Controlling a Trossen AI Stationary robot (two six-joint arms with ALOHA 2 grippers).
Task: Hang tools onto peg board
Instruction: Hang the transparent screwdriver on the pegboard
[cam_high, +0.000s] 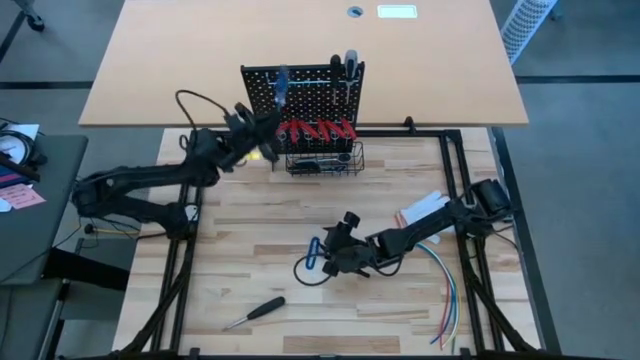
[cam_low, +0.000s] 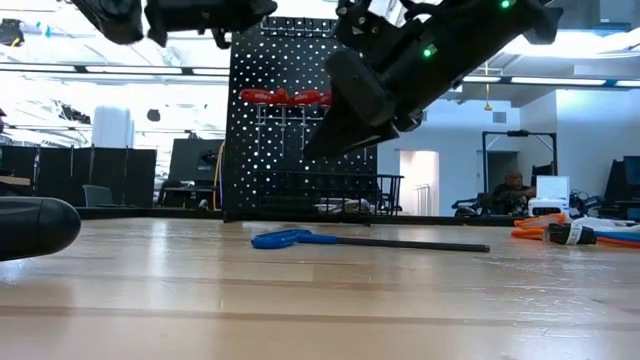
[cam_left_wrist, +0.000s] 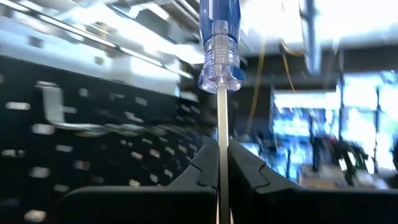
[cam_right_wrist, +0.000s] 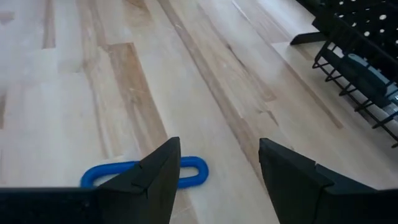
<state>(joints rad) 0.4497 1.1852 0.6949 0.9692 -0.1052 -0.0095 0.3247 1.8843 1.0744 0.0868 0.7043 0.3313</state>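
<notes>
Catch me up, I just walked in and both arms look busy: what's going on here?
The left gripper is shut on the metal shaft of a blue-handled screwdriver, holding it up at the peg board, where red-handled pliers already hang. The right gripper hangs open just above a blue-handled hex key lying on the table, not yet gripping it. A black-handled screwdriver lies near the front edge.

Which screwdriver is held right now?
The blue-handled screwdriver: the left gripper is shut on its shaft, up at the peg board. The black-handled screwdriver lies loose on the table, far from both grippers.
</notes>
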